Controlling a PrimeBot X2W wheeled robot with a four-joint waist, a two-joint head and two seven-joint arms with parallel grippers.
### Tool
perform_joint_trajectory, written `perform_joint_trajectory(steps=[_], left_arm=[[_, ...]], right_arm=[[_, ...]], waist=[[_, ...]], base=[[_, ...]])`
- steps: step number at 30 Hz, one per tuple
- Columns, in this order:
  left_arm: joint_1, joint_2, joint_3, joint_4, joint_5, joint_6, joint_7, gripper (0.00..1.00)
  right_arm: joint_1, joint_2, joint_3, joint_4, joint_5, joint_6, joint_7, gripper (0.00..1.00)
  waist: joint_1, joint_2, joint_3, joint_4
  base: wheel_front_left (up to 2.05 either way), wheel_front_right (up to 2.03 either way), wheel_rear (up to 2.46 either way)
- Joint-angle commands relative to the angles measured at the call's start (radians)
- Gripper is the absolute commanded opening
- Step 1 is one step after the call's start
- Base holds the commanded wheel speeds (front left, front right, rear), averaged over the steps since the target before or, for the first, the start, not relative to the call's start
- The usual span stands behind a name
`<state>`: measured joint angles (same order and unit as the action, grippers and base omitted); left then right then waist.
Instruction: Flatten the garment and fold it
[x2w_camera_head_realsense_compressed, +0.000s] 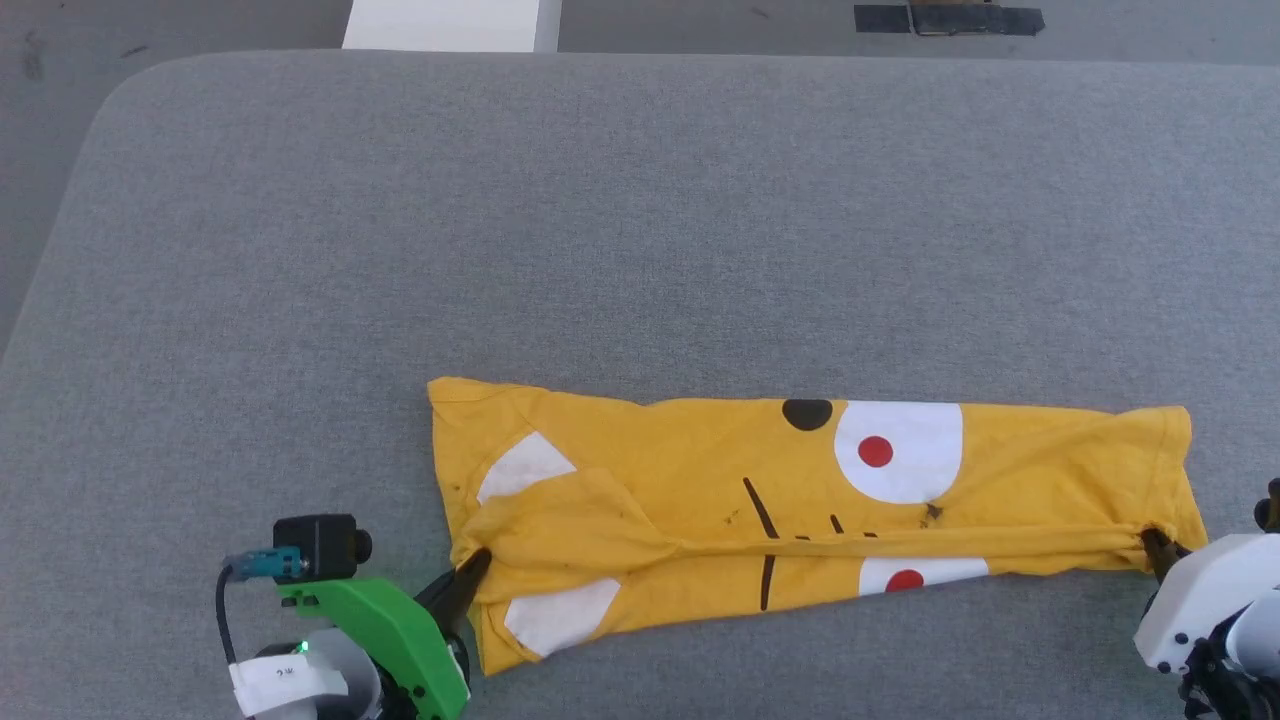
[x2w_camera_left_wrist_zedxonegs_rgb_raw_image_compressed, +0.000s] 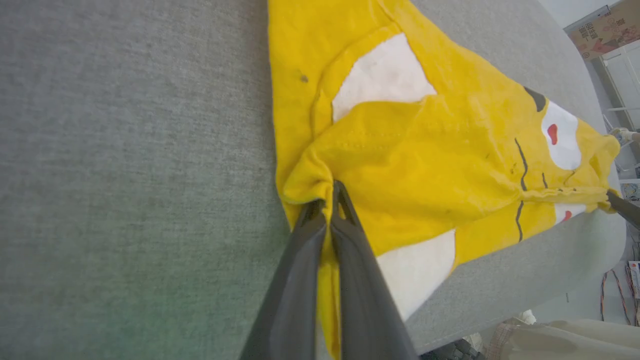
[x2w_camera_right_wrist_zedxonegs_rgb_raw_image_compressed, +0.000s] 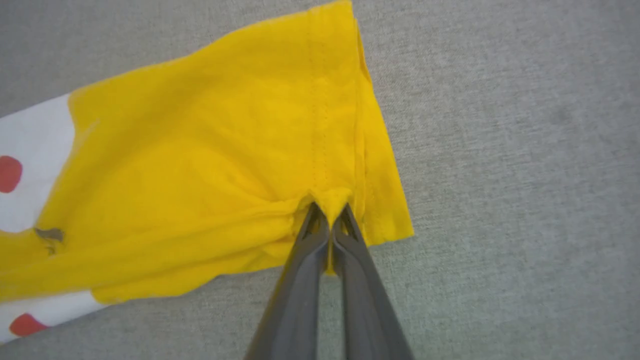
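The garment (x2w_camera_head_realsense_compressed: 700, 470), a mustard-yellow t-shirt with white patches, red dots and thin black marks, lies as a long band across the near part of the grey table (x2w_camera_head_realsense_compressed: 600, 220). My left gripper (x2w_camera_head_realsense_compressed: 478, 560) is shut on a bunched fold at its left end; the left wrist view shows the garment (x2w_camera_left_wrist_zedxonegs_rgb_raw_image_compressed: 425, 165) pinched in my left gripper (x2w_camera_left_wrist_zedxonegs_rgb_raw_image_compressed: 327, 195). My right gripper (x2w_camera_head_realsense_compressed: 1150, 540) is shut on the right end; in the right wrist view the hem of the garment (x2w_camera_right_wrist_zedxonegs_rgb_raw_image_compressed: 225, 165) is nipped in my right gripper (x2w_camera_right_wrist_zedxonegs_rgb_raw_image_compressed: 329, 212). A taut ridge of cloth runs between the two grips.
The padded grey table stretches far beyond the garment, with rounded far corners. Past its far edge stand a white block (x2w_camera_head_realsense_compressed: 450, 22) and a dark taped patch (x2w_camera_head_realsense_compressed: 948, 18) on the floor. Boxes and cables (x2w_camera_left_wrist_zedxonegs_rgb_raw_image_compressed: 625, 280) lie off the table's end.
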<state>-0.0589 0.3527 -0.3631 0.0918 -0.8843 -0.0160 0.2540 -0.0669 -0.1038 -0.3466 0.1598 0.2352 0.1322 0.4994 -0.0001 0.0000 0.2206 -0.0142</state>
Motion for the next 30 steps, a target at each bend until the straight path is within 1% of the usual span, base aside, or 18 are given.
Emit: perform_joint_trajectory(steps=[1, 2, 5, 7, 9, 12, 13, 16, 19, 20, 21, 23, 30], left_arm=[[-0.024, -0.006, 0.0, 0.014, 0.005, -0.006, -0.002, 0.61], [-0.041, -0.02, 0.0, 0.034, 0.008, -0.009, -0.021, 1.0], [-0.041, -0.024, 0.004, 0.025, 0.023, -0.008, -0.055, 1.0], [-0.031, -0.027, 0.021, -0.002, 0.035, 0.0, -0.102, 1.0], [-0.013, -0.03, 0.042, -0.046, 0.053, 0.015, -0.159, 1.0], [0.027, -0.039, 0.085, -0.122, 0.098, 0.051, -0.277, 1.0], [0.036, -0.037, 0.095, -0.144, 0.127, 0.065, -0.32, 1.0], [0.068, -0.044, 0.127, -0.207, 0.24, 0.129, -0.462, 1.0], [0.088, -0.061, 0.149, -0.262, 0.365, 0.179, -0.509, 1.0], [0.1, -0.082, 0.155, -0.289, 0.472, 0.2, -0.515, 1.0], [0.105, -0.089, 0.153, -0.295, 0.507, 0.2, -0.515, 1.0], [0.115, -0.109, 0.149, -0.296, 0.537, 0.191, -0.515, 1.0], [0.108, -0.145, 0.167, -0.288, 0.58, 0.141, -0.516, 1.0]], right_arm=[[-0.024, -0.002, -0.002, 0.018, -0.008, -0.002, -0.009, 1.0], [-0.047, -0.002, -0.001, 0.052, -0.011, -0.002, -0.025, 1.0], [-0.057, -0.001, 0.0, 0.048, 0.006, -0.002, -0.038, 1.0], [-0.053, 0.001, -0.002, 0.023, 0.028, -0.002, -0.042, 1.0], [-0.04, 0.005, -0.013, -0.02, 0.057, -0.002, -0.043, 1.0], [-0.006, 0.011, -0.032, -0.102, 0.088, -0.002, -0.04, 1.0], [0.004, 0.012, -0.039, -0.124, 0.092, -0.002, -0.041, 1.0], [0.03, 0.007, -0.056, -0.188, 0.081, -0.002, -0.052, 1.0], [0.036, -0.002, -0.071, -0.213, 0.06, -0.002, -0.066, 1.0], [0.026, -0.01, -0.075, -0.201, 0.053, -0.002, -0.057, 1.0], [0.022, -0.018, -0.071, -0.19, 0.048, -0.002, -0.047, 1.0], [0.012, -0.036, -0.067, -0.163, 0.038, -0.002, -0.029, 1.0], [-0.042, -0.102, -0.037, -0.057, 0.016, -0.002, 0.019, 1.0]], waist=[[0.0001, 0.0, 0.001, -0.001], [0.0001, 0.0, 0.003, -0.004], [0.0001, 0.0, 0.002, -0.005], [0.0001, 0.0, -0.002, -0.005], [0.0001, 0.0, -0.006, -0.004], [0.0001, 0.0, -0.01, -0.002], [0.0001, 0.0, -0.01, -0.001], [0.0001, 0.0, -0.008, 0.0], [0.0001, 0.0, -0.003, 0.003], [0.0001, 0.0, 0.001, 0.007], [0.0001, 0.0, 0.004, 0.008], [0.0001, 0.0, 0.01, 0.012], [0.0001, 0.0, 0.043, 0.041]], base=[[0.0, 0.0, 0.0], [0.0, 0.0, 0.0], [0.0, 0.0, 0.0], [0.0, 0.0, 0.0], [0.0, 0.0, 0.0], [0.0, 0.0, 0.0], [0.0, 0.0, 0.0], [0.0, 0.0, 0.0], [0.0, 0.0, 0.0], [0.0, 0.0, 0.0], [0.0, 0.0, 0.0], [0.0, 0.0, 0.0], [0.0, 0.0, 0.0]])
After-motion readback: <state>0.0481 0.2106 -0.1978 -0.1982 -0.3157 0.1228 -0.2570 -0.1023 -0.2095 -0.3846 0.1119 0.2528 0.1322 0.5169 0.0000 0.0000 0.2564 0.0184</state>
